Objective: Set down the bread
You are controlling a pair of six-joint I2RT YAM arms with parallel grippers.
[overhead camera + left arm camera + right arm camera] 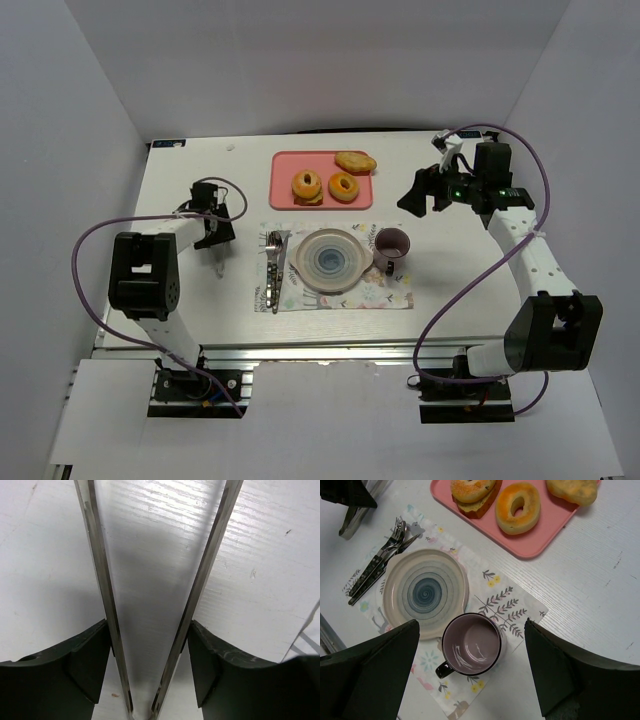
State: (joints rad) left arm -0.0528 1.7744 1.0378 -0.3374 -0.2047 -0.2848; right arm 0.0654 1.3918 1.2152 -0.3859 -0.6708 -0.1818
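Note:
The bread (344, 186) is a golden-orange ring lying in the middle of a pink tray (322, 203) at the back of the table; it also shows in the right wrist view (518, 507). My left gripper (213, 238) is left of the placemat, low over the table, part open around metal tongs (218, 262) whose two arms spread between its fingers (102, 580). My right gripper (425, 195) is open and empty, raised to the right of the tray, looking down on the mug (471, 644).
On the tray a thicker two-layer ring bread (307, 186) lies left and an oval bun (355, 161) at the back right. A floral placemat (385, 295) holds a ringed plate (330, 260), a purple mug (390, 246) and cutlery (273, 265).

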